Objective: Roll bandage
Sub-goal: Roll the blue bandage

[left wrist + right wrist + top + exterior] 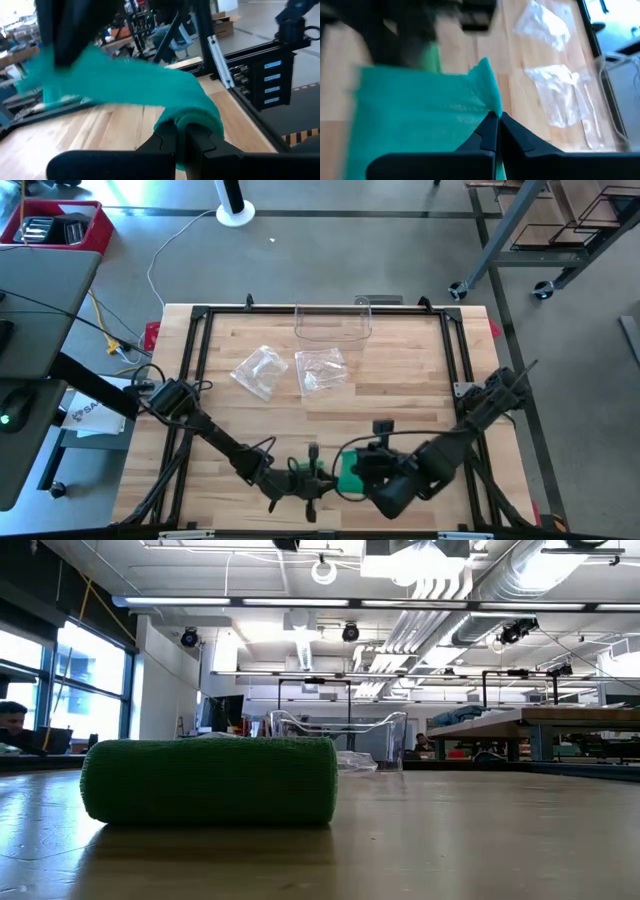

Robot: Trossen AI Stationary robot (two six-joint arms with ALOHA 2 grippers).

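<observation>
now bandage (420, 115) pinched between both claws

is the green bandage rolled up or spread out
Partly spread: the green bandage stretches as a flat strip between the shut right gripper and left gripper.

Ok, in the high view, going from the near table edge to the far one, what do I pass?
Both grippers, left gripper and right gripper, shut on the green bandage → two clear plastic bags → clear plastic container.
</observation>
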